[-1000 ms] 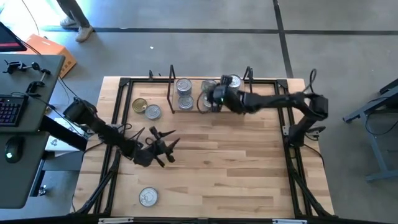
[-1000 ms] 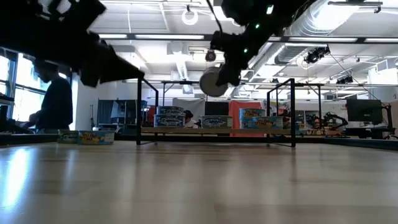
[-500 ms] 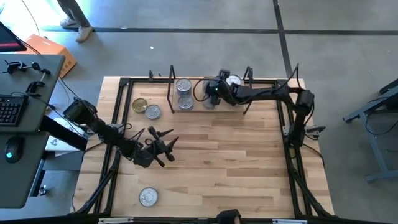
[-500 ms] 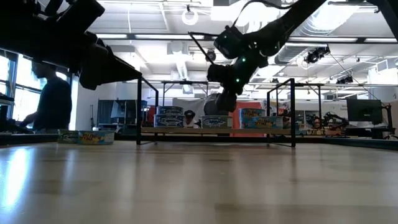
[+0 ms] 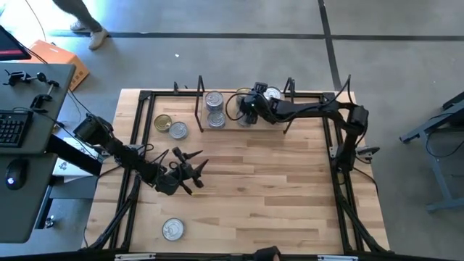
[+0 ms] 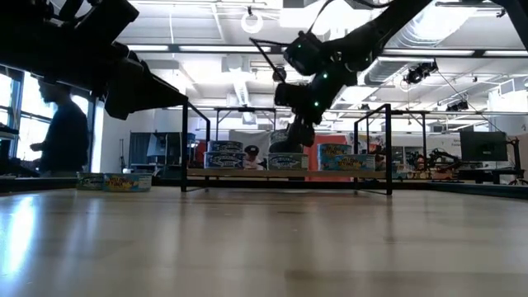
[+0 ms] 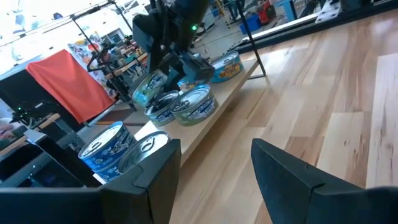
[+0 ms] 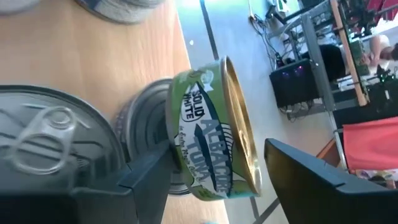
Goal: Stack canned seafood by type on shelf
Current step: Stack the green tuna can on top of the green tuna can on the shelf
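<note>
The shelf (image 5: 226, 127) stands at the table's far edge and carries several silver-lidded tins, among them two at its left end (image 5: 214, 109) and one at its right end (image 5: 272, 93). My right gripper (image 5: 245, 110) is down over the shelf's middle, open around a green-labelled tuna tin (image 8: 208, 140) with a gold face. My left gripper (image 5: 190, 170) hovers open over the table's left middle, touching nothing. A gold-lidded tin (image 5: 164, 122) and a silver one (image 5: 177, 130) lie left of the shelf. Another silver tin (image 5: 172, 229) lies near the near edge. My right gripper has let go of the green-labelled tin. One finger (image 8: 152, 171) is by the label side and the other (image 8: 311, 180) faces the gold face (image 8: 239, 130). The fingers slant down from the table's right. The tin is tipped steeply on edge, its lower rim against a silver tin (image 8: 140, 124) on the shelf.
The shelf's black wire end frames (image 5: 201, 94) (image 5: 290, 90) stand up beside the right gripper. A desk with a keyboard and mouse (image 5: 14, 130) sits left of the table. A person (image 6: 70, 136) stands beyond the table's left. Bare wood (image 5: 275, 188) lies between the arms.
My right gripper, carrying the tin, came down from well above the shelf onto the tins at the shelf's middle, shifting slightly toward the far left. It has hardly moved in the last half second. The tin went from hanging in the air to resting tipped on the shelf's tins.
</note>
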Available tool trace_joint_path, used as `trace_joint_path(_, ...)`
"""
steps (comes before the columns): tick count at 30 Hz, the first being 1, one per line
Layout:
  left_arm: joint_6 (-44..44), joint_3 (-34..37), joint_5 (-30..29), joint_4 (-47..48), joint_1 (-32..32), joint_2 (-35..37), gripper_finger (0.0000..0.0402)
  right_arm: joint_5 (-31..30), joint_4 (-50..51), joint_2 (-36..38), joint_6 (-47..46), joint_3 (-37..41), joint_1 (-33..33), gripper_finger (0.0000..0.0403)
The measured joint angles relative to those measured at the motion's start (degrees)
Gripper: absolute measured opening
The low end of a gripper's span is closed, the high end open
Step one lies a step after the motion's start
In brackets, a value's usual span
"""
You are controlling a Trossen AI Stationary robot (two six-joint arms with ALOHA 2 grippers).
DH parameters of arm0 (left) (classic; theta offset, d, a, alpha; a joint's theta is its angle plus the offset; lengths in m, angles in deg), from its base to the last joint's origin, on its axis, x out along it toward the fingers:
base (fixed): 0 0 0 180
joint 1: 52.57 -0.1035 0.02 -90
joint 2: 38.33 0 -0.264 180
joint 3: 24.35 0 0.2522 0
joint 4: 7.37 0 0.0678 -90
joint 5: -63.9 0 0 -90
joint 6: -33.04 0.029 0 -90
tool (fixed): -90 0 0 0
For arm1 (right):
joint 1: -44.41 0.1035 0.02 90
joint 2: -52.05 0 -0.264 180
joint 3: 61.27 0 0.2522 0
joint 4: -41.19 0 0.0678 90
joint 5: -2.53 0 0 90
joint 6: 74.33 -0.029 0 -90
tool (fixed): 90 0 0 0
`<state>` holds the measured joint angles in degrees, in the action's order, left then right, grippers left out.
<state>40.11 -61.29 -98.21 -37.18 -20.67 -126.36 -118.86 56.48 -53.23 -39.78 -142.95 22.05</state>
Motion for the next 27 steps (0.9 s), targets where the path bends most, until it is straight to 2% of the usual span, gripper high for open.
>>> trace_joint_path(13,-1.49,-0.04,0.02,-0.94,2.15,-0.02,0.019,0.32,5.79,5.03,-4.22,0.07,3.79,0.0245)
trace_joint_path(16,-2.1,-0.69,-1.12,-2.83,4.09,1.0,0.019,4.65,7.39,7.94,-10.13,0.26,6.15,0.0245)
trace_joint_path(21,-0.97,-2.71,-8.36,-3.06,7.83,10.19,0.0177,23.49,3.76,12.12,-24.42,4.31,13.23,0.0245)
trace_joint_path(24,1.13,-2.73,-10.95,-2.15,9.73,18.53,0.0156,25.54,-2.14,12.48,-28.52,8.29,20.59,0.0245)
trace_joint_path(27,0.69,-2.73,-11.07,3.84,10.25,26.51,0.0128,22.46,-8.32,12.29,-30.65,11.99,28.29,0.0245)
